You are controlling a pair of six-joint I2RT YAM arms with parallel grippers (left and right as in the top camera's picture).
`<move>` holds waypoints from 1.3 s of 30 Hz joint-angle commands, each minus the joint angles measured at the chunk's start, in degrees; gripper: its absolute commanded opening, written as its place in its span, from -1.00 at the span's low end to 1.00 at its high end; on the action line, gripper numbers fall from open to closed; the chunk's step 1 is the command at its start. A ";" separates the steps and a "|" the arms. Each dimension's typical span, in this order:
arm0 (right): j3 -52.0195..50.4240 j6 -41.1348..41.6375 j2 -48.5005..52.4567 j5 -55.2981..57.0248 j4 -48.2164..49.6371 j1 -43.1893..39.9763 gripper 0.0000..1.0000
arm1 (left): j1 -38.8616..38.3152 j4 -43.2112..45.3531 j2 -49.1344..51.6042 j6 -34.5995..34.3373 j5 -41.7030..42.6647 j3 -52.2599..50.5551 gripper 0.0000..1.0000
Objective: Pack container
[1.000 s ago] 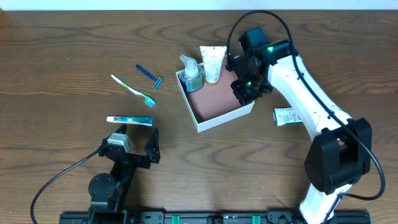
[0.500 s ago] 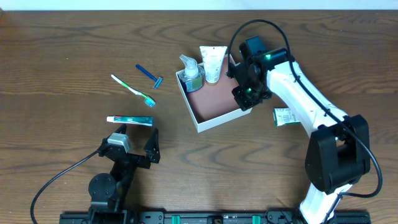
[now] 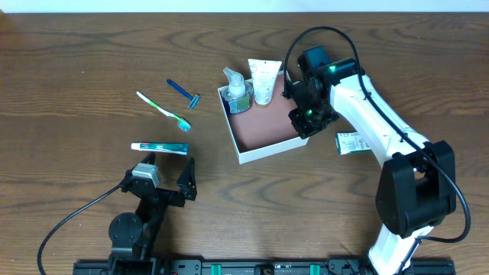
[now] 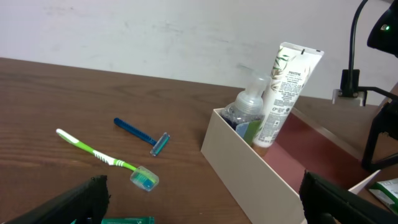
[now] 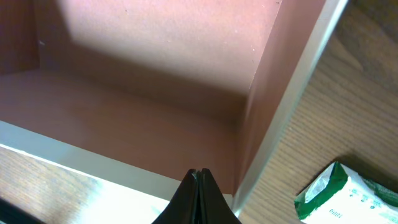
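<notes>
**9 things, 7 kinds**

1 container (image 3: 263,131), square and white-walled with a pink-brown inside. 2 tubes: 1 tall white Pantene tube (image 3: 263,79) and 1 small white-and-teal tube (image 3: 159,147). 1 clear pump bottle (image 3: 236,90). 1 green-and-white toothbrush (image 3: 163,110). 1 blue razor (image 3: 183,92). 1 green-and-white packet (image 3: 351,143). 2 robot arms: 1 left arm (image 3: 141,214), black, and 1 right arm (image 3: 374,114), white. That makes 6 toiletry items in all

Green toothbrush (image 3: 163,109), blue razor (image 3: 183,92), toothpaste tube (image 3: 159,148)
</notes>
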 commanded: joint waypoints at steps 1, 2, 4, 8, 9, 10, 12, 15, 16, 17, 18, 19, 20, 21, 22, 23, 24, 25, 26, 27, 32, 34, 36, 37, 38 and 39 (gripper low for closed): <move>-0.48 1.33 0.28 0.13 -1.20 -0.39 -0.97 | 0.35 -1.92 -0.28 0.81 0.59 -1.03 0.96; -0.48 1.33 0.28 0.07 -1.42 -0.37 -0.97 | 0.35 -1.92 -0.31 0.81 0.59 -1.03 0.96; -0.48 1.36 0.28 -0.33 -1.81 -0.26 -0.97 | 0.35 -1.92 -0.28 0.81 0.59 -1.03 0.96; -0.48 1.51 0.28 -1.22 -2.03 -0.11 -0.97 | 0.35 -1.92 -0.28 0.81 0.59 -1.03 0.96; -0.48 1.51 0.28 -1.44 -2.05 -0.04 -0.97 | 0.35 -1.92 -0.28 0.81 0.59 -1.03 0.96; -0.48 1.51 0.28 -1.49 -2.10 0.09 -0.97 | 0.35 -1.92 -0.28 0.81 0.59 -1.03 0.96; -0.48 1.51 0.28 -1.46 -2.21 0.44 -0.97 | 0.35 -1.92 -0.28 0.81 0.59 -1.03 0.96; -0.48 1.51 0.28 -1.44 -2.16 1.07 -0.97 | 0.35 -1.92 -0.28 0.81 0.59 -1.03 0.96; -0.48 1.51 0.28 -1.46 -2.19 1.20 -0.97 | 0.35 -1.92 -0.28 0.81 0.59 -1.03 0.96; -0.46 1.53 0.28 -1.49 -2.21 1.31 -0.97 | 0.35 -1.92 -0.28 0.81 0.59 -1.03 0.96; -0.48 1.53 0.28 -1.51 -2.27 1.40 -0.97 | 0.35 -1.92 -0.28 0.81 0.59 -1.03 0.96; -0.48 1.53 0.28 -1.60 -2.32 1.49 -0.98 | 0.35 -1.92 -0.28 0.81 0.59 -1.03 0.96; -0.46 1.51 0.28 -1.97 -2.43 1.64 -0.97 | 0.35 -1.92 -0.31 0.81 0.59 -1.03 0.96; -0.46 1.53 0.26 -2.25 -2.49 1.73 -0.97 | 0.35 -1.92 -0.28 0.81 0.59 -1.03 0.96; -0.46 1.51 0.26 -2.32 -2.45 1.77 -0.97 | 0.35 -1.92 -0.28 0.81 0.59 -1.03 0.96; -0.46 1.51 0.26 -2.29 -2.32 1.77 -0.97 | 0.35 -1.92 -0.28 0.81 0.59 -1.03 0.96; -0.44 1.51 0.26 -2.27 -2.05 1.77 -0.98 | 0.35 -1.92 -0.28 0.81 0.59 -1.03 0.96; -0.37 1.51 0.26 -2.27 -1.75 1.77 -0.97 | 0.35 -1.92 -0.28 0.81 0.59 -1.03 0.96; -0.22 1.51 0.24 -2.29 -1.51 1.73 -0.97 | 0.35 -1.92 -0.28 0.81 0.59 -1.03 0.96; 0.13 1.51 0.24 -2.29 -1.29 1.70 -0.97 | 0.35 -1.92 -0.28 0.81 0.59 -1.03 0.96; 1.73 1.51 -0.15 -2.29 -1.64 1.79 -0.97 | 0.35 -1.92 -0.28 0.81 0.59 -1.03 0.96; 1.73 1.51 -0.50 -2.29 -2.08 1.84 -0.97 | 0.35 -1.92 -0.28 0.81 0.59 -1.03 0.96; 1.73 1.51 -0.61 -2.29 -2.78 1.84 -0.98 | 0.35 -1.92 -0.28 0.81 0.59 -1.03 0.96; 1.73 1.51 -0.61 -2.29 -3.17 1.84 -0.97 | 0.35 -1.92 -0.28 0.81 0.59 -1.03 0.96; 1.73 1.51 -0.61 -2.29 -3.58 1.86 -0.98 | 0.35 -1.92 -0.28 0.81 0.59 -1.03 0.96; 1.73 1.51 -0.61 -2.29 -3.98 1.88 -0.97 | 0.35 -1.92 -0.28 0.81 0.59 -1.03 0.96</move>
